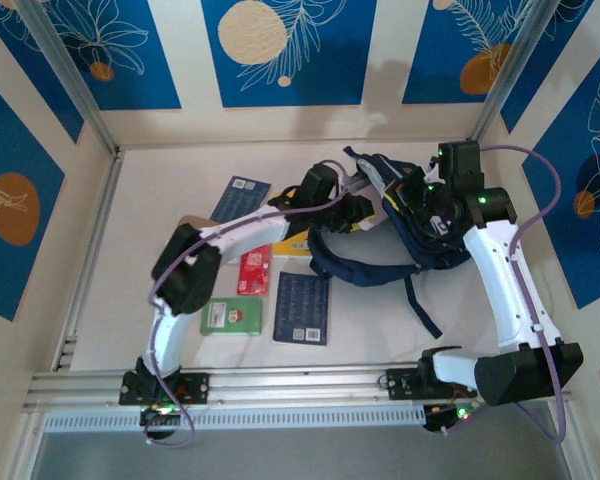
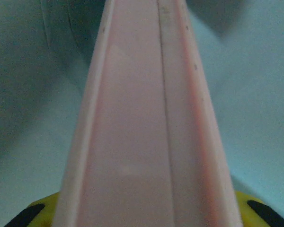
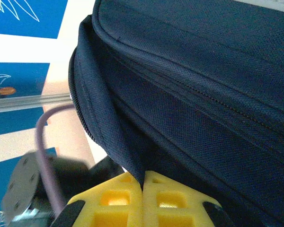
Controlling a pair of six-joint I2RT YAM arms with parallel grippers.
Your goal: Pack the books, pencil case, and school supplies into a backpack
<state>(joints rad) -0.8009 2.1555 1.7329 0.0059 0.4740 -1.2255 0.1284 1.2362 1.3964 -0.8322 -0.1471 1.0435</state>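
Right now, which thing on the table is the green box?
Start at the big navy backpack, then look toward the left arm's base. The green box lies there beside a navy book: the only green item, with a white-and-red label.

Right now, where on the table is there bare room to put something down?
Bare table lies between the near navy book and the strap hanging from the backpack, and in the far-left corner beside the far navy book. It is crowded in the middle: red packet, green box and yellow book by the left arm.
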